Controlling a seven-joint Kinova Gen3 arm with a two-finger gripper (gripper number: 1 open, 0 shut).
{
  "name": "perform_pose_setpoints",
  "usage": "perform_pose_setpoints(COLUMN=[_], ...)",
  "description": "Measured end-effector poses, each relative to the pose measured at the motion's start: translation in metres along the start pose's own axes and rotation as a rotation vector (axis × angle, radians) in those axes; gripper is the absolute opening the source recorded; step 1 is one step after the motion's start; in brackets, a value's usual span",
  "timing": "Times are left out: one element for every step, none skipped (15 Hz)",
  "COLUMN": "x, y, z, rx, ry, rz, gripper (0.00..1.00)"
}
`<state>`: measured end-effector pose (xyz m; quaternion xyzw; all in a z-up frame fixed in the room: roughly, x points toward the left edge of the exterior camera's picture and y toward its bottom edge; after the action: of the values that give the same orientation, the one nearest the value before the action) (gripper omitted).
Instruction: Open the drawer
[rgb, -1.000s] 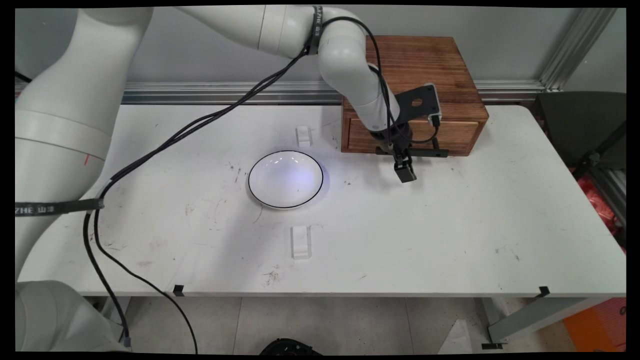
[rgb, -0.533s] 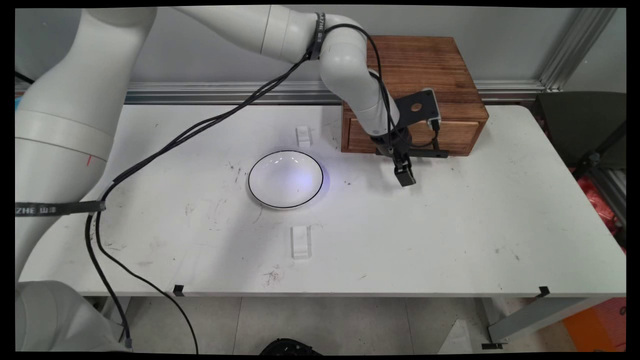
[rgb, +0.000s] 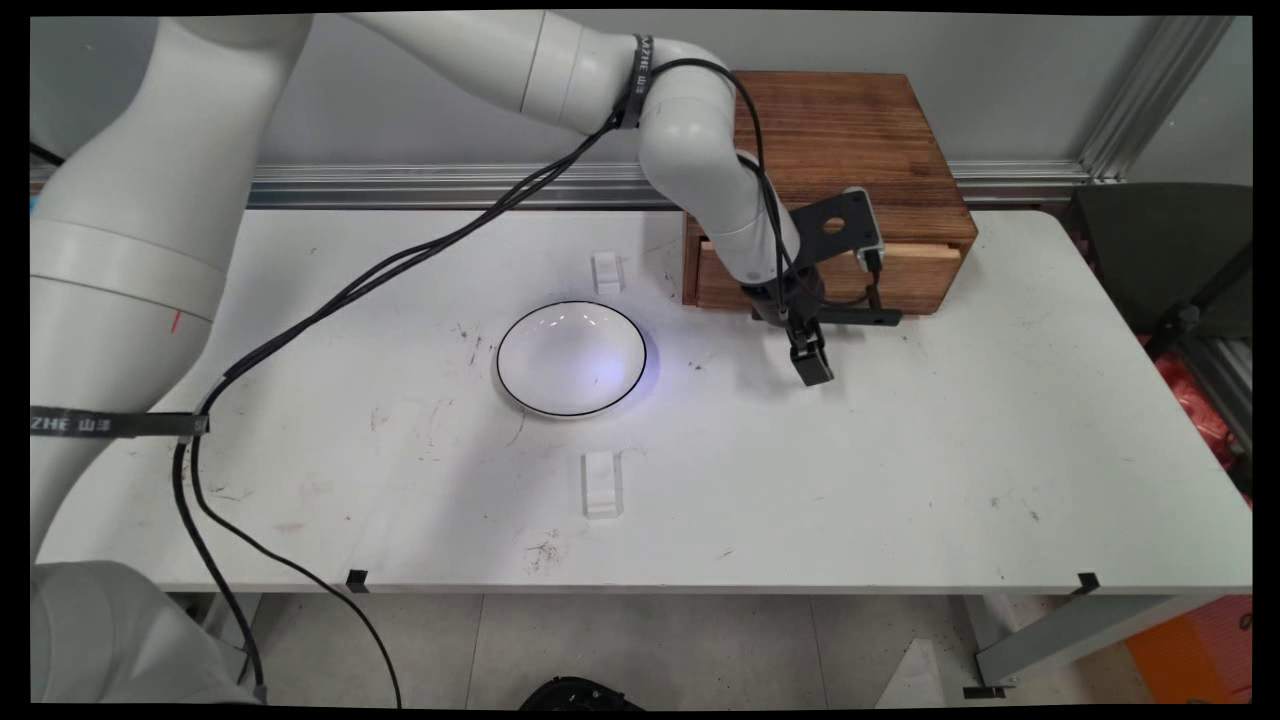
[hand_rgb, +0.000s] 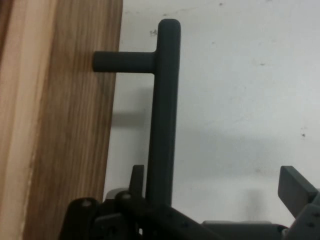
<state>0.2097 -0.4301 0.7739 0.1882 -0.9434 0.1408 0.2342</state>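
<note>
A dark wooden box (rgb: 850, 130) stands at the back of the white table (rgb: 900, 470), and its drawer (rgb: 915, 280) is pulled out a little, showing a pale strip along its top edge. My gripper (rgb: 812, 362) hangs in front of the drawer at its black bar handle (rgb: 850, 316). In the hand view the handle (hand_rgb: 162, 110) runs up between the fingers of my gripper (hand_rgb: 216, 180). The left finger (hand_rgb: 137, 180) sits between the bar and the drawer front (hand_rgb: 70, 125). The right finger (hand_rgb: 296, 189) stands far off, so the gripper is open.
A white bowl with a black rim (rgb: 571, 358) lies left of the gripper at mid-table. Two small white blocks sit on the table, one behind the bowl (rgb: 607, 271) and one in front of it (rgb: 602, 482). Black cables (rgb: 400, 250) hang from the arm.
The gripper has moved toward the table's near side and the handle has come with it. The drawer has slid a little out of the box.
</note>
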Motion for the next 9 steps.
perform_pose_setpoints(x=[0.0, 0.0, 0.0, 0.0, 0.001, 0.001, 0.001, 0.001, 0.001], y=[0.003, 0.006, 0.008, 0.012, 0.015, 0.018, 0.02, 0.024, 0.028], z=[-0.001, -0.001, -0.002, -0.003, -0.004, -0.005, -0.006, -0.007, -0.009], rx=[-0.002, -0.005, -0.007, -0.01, -0.012, -0.015, -0.016, -0.019, -0.022], ry=[0.0, 0.0, 0.0, -0.001, -0.001, -0.001, -0.002, -0.002, -0.002], rz=[-0.004, -0.007, -0.01, -0.014, -0.018, -0.021, -0.023, -0.026, -0.029], gripper=[1.0, 1.0, 1.0, 1.0, 1.0, 1.0, 1.0, 1.0, 1.0])
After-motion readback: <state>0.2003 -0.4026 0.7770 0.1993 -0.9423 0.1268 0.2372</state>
